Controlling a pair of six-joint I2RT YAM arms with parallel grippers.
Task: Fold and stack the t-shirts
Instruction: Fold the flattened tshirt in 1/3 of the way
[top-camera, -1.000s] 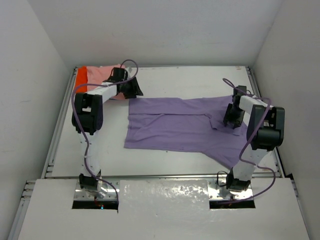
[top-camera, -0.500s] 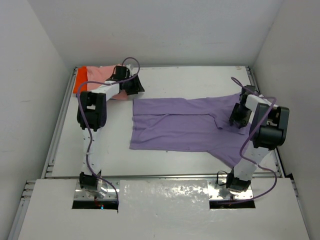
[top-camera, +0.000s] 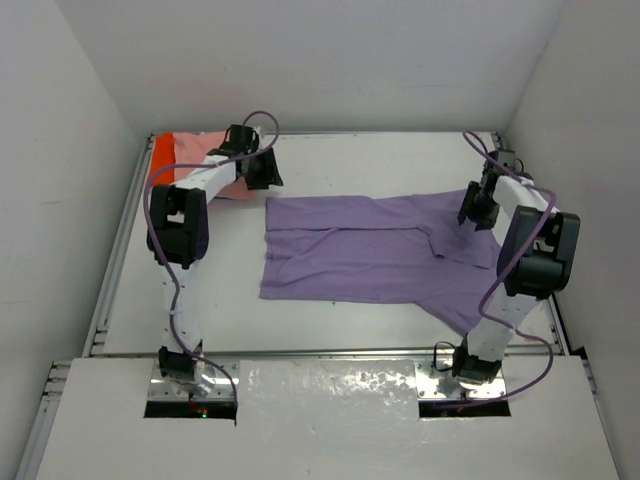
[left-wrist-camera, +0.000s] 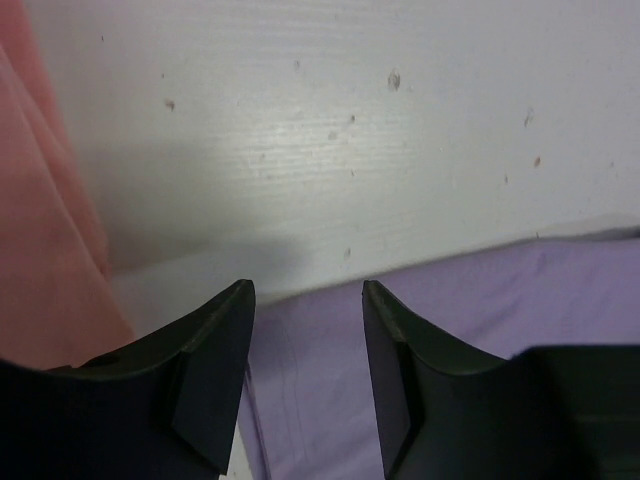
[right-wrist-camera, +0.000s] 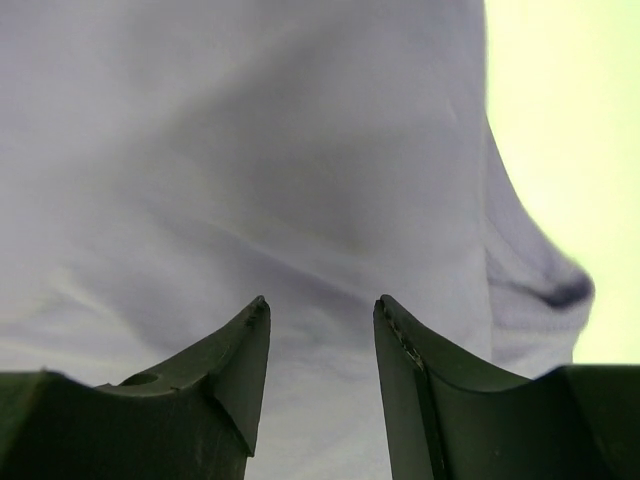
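Top external: purple shirt (top-camera: 370, 250) lies spread flat; left gripper (top-camera: 258, 172) parted, empty, at its far-left corner, beside the pink shirt (top-camera: 215, 160); right gripper (top-camera: 478, 208) parted, empty, over its right end.

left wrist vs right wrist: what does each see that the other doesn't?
Only left wrist: the pink t-shirt at the left edge, speckled bare table, and the purple t-shirt ending at a straight edge. Only right wrist: wrinkled purple cloth filling most of the view, bunched at the right beside a washed-out yellowish strip. Both: the purple t-shirt under an open pincer, left pincer and right pincer alike, nothing between the fingers.
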